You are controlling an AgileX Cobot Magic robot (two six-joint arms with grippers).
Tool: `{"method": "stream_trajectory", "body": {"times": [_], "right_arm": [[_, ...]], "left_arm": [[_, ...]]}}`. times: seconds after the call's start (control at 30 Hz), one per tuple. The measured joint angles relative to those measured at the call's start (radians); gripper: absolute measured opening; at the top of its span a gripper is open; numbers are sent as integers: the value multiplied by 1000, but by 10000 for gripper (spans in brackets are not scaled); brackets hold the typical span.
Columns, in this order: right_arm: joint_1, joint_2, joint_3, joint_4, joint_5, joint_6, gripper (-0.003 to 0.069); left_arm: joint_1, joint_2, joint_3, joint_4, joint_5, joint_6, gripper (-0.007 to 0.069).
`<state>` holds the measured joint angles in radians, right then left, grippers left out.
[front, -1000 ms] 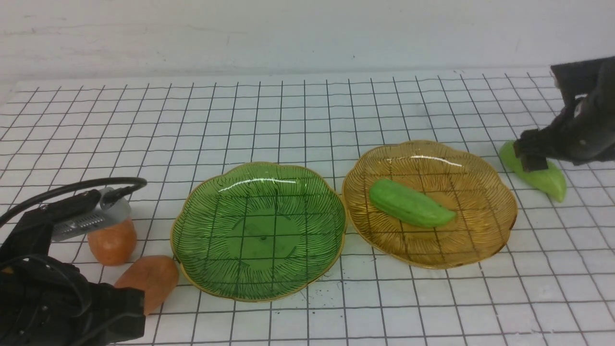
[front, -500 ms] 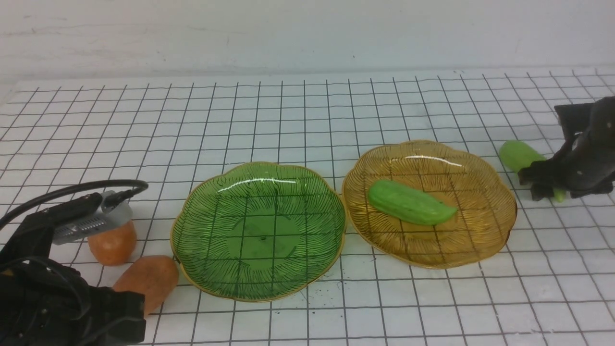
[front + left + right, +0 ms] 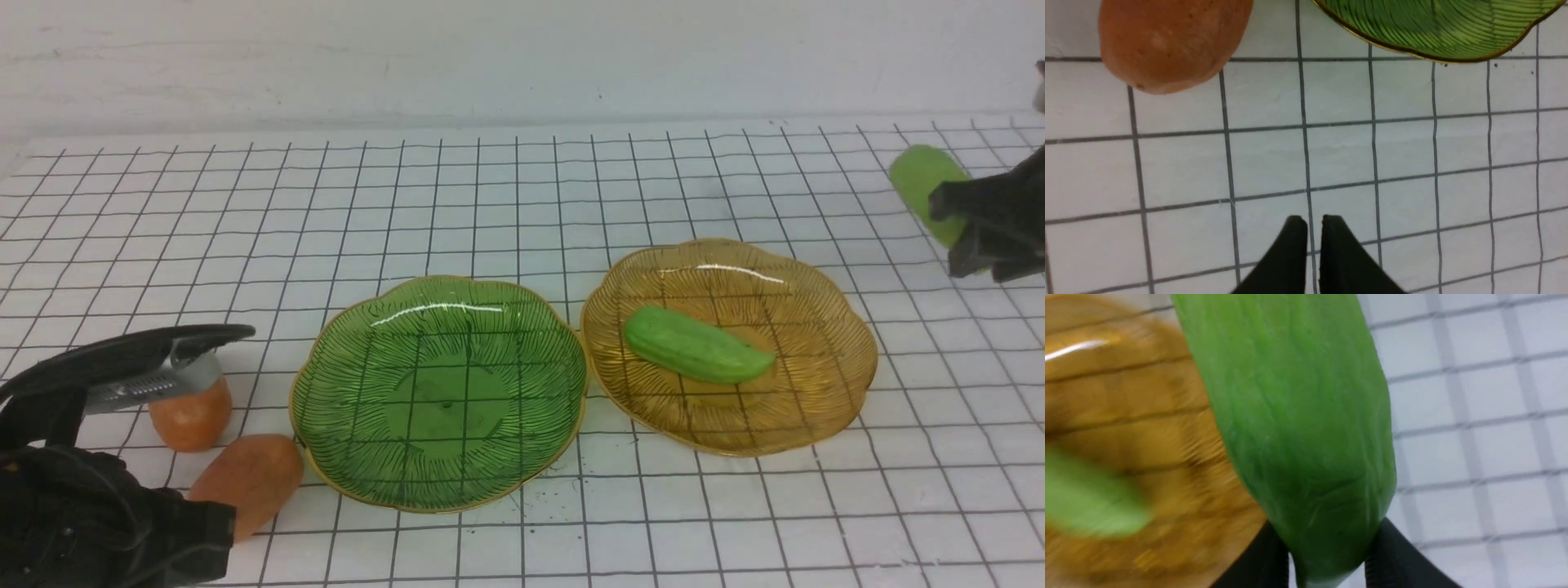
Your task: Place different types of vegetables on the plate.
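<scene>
"Green cucumber [image 3: 918, 175] was up off the table then, was it not?"

"Yes. A moment before, it lay flat on the white grid table [image 3: 490, 204], and the right hand [image 3: 951, 233] hung wide over it. Then the hand closed on it and took it up into the air."

"What did that mean for the job?"

"The pick-up looked done. A carry to a plate likely came next."

"Which plate?"

"That was hard to tell. The amber plate [image 3: 804, 388] sat nearest, below the right hand and off to its left. The other cucumber [image 3: 694, 345] already lay in its middle. The green plate [image 3: 441, 461] sat further off the same way, with nothing on it."

"Did anything stand in the way?"

"Only the amber plate's raised rim and the other cucumber. The hand gripped near one end, so the long part stuck out and could slip."

"And the left hand [image 3: 1314, 222]?"

"It stayed low, jaws almost together, holding nothing. A potato [image 3: 249, 482] lay just ahead of it by the green plate, and a second potato [image 3: 192, 416] lay a bit further on."
</scene>
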<state>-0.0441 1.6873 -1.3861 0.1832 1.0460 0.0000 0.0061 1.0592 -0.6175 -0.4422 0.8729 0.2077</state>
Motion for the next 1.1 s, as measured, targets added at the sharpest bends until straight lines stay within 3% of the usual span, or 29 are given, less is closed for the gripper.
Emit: {"method": "stream_trajectory", "body": {"times": [0.13, 0.4, 0.47, 0.6, 0.63, 0.7, 0.8, 0.93, 1.1], "right_arm": [[81, 14, 0, 84, 32, -66, 224], [219, 156, 0, 43, 34, -102, 248], [228, 180, 0, 40, 39, -97, 295], [230, 203, 0, 22, 86, -39, 486], [230, 203, 0, 19, 95, -33, 505], [230, 203, 0, -17, 152, -8, 620], [230, 199, 5, -41, 164, -8, 671], [230, 163, 38, 12, 166, -24, 676], [230, 49, 102, 115, 167, -111, 631]], "left_arm": [[0, 0, 0, 3, -16, -2, 75], [0, 0, 0, 22, -16, -3, 203], [0, 0, 0, 23, -16, -3, 230], [0, 0, 0, 25, -19, -3, 281], [0, 0, 0, 25, -20, -3, 282], [0, 0, 0, 25, -27, -3, 290], [0, 0, 0, 26, -41, -3, 290], [0, 0, 0, 49, -64, -3, 290], [0, 0, 0, 79, -130, -3, 298]]}}
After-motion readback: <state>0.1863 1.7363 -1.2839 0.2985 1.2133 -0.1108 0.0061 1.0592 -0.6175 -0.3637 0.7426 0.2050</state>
